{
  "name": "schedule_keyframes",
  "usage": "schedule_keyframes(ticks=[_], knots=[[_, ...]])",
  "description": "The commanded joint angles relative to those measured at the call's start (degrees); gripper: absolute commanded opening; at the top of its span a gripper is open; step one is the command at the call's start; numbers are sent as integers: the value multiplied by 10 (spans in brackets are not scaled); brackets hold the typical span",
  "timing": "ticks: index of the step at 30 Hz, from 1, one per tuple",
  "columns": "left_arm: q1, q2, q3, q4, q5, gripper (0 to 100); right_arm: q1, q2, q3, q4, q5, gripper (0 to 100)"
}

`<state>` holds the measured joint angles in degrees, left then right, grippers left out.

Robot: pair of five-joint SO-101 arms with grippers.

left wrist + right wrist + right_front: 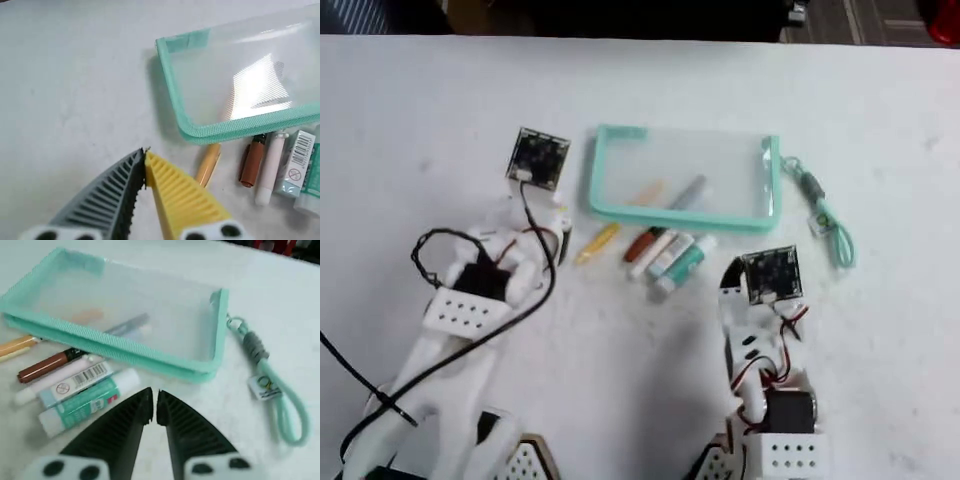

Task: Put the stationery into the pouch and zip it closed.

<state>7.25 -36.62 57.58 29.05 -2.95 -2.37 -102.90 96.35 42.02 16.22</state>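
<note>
The far ends of the yellow pen and brown marker show through the pouch (720, 165), from under it; the rest of them and glue sticks (680, 265) lie beside it; left gripper (145, 155), right gripper (154, 399) near it, jaws closed, empty.

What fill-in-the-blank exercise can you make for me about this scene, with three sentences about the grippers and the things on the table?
The left gripper has one grey finger and one ___ finger.
The right gripper has two ___ fingers.
The brown marker lies beside the pouch on the ___ table.
Missing words: yellow; black; white.
</note>
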Motion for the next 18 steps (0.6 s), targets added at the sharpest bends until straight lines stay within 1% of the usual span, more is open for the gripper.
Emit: schedule_keyframes(ticks=[1,2,4,8,13,15,18], knots=[[7,-4,-5,-21,5,24,10,-5,5,-58,122,49],[7,-4,-4,-22,5,24,10,-5,5,-65,153,61],[7,-4,-4,-22,5,24,5,-5,5,-72,178,80],[7,-5,-4,-24,6,24,-10,-5,5,-120,181,78],[7,-5,-1,-19,7,24,-12,-5,3,-160,183,33],[7,-5,8,-24,6,24,-12,-4,-16,-152,183,26],[7,-5,10,-24,4,24,-12,-4,-75,-96,183,29]])
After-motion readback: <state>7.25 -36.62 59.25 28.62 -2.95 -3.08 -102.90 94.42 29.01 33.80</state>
